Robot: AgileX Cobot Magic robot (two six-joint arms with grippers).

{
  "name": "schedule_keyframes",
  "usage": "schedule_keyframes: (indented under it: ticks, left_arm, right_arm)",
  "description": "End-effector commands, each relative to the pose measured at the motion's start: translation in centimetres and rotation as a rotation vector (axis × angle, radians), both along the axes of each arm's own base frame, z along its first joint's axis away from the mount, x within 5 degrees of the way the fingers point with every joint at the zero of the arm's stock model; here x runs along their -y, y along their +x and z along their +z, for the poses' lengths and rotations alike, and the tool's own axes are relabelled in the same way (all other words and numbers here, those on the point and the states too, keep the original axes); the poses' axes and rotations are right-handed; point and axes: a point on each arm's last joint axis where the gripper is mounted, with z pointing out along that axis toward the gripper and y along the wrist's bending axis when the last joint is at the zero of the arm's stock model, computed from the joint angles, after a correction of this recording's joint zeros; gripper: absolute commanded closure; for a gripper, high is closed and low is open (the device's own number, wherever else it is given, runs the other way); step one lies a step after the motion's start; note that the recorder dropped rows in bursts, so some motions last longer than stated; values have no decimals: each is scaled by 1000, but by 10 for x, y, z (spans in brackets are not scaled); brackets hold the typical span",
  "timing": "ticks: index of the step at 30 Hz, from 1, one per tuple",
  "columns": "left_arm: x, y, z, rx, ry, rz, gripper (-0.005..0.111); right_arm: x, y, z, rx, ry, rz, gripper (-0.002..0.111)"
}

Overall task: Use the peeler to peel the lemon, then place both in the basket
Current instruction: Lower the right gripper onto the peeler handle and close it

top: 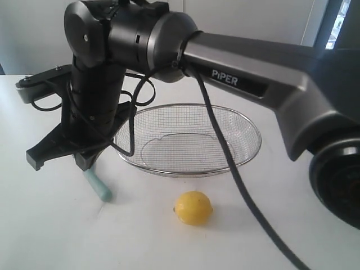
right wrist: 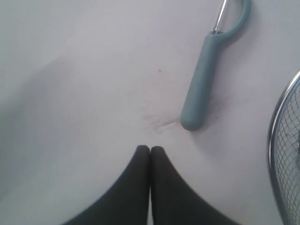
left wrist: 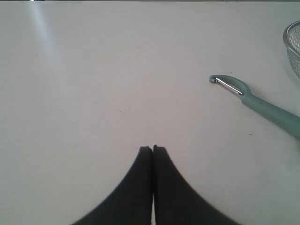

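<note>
L claw (left wrist: 153,149) & R claw (right wrist: 150,149) both pressed shut, nothing held.
Peeler (right wrist: 201,84) flat on desk (top: 50,230), handle end just ahead of R claw, not touching; basket (right wrist: 276,154) rim near, off to one side. From L claw, peeler sits further off w/ open desk betw. Lemon (top: 193,208) apart from basket rim, bare desk all round it.

A broad matte grey arm link (top: 270,84) spans the upper right of the exterior view and carries white PiPER lettering (top: 225,77). Rounded black joint housings (top: 129,34) fill the upper left. Thin black cables (top: 228,152) trail down the centre. In the wrist views, the left gripper (left wrist: 153,149) and right gripper (right wrist: 150,148) are smooth black tapering horns.
</note>
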Motion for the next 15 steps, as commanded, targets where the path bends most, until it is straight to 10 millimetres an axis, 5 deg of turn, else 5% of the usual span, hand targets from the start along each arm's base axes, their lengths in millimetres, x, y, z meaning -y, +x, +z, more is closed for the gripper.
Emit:
schedule_keyframes:
  ticks: [1, 15]
  left_arm:
    - [0, 0, 0, 4, -8, 4, 107]
    - [0, 0, 0, 4, -8, 4, 107]
  right_arm:
    - [-7, 5, -14, 27, -6, 10, 108]
    - [-24, 12, -47, 215, -91, 26, 108]
